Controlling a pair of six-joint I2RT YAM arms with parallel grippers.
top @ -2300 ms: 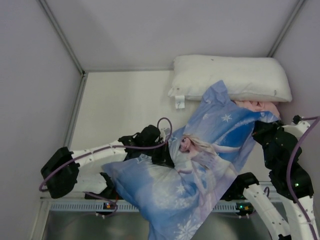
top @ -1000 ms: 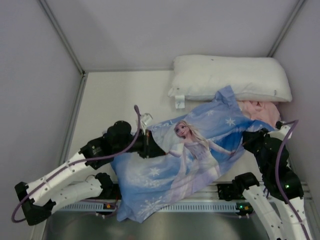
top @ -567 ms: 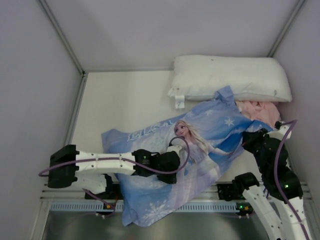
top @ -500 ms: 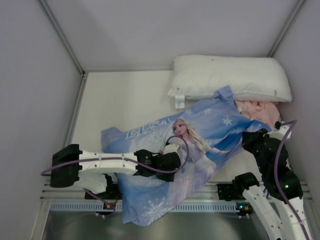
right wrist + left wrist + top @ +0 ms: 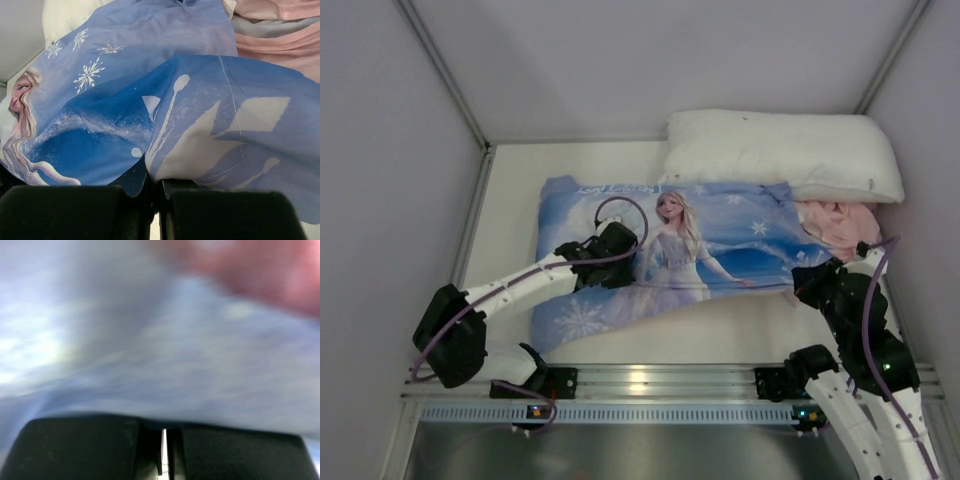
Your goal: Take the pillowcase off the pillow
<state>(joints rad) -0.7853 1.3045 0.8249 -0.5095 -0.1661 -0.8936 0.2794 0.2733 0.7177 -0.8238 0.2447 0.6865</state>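
Top external: I have left gripper (image 5: 630, 262) and right gripper (image 5: 807, 287) both clamped on the pillowcase (image 5: 720, 250), pillow not inside.

Cream table (image 5: 510, 200): blue pillowcase (image 5: 720, 250) spread flat, white pillow (image 5: 780, 150) behind, pink fabric (image 5: 835, 218) right.
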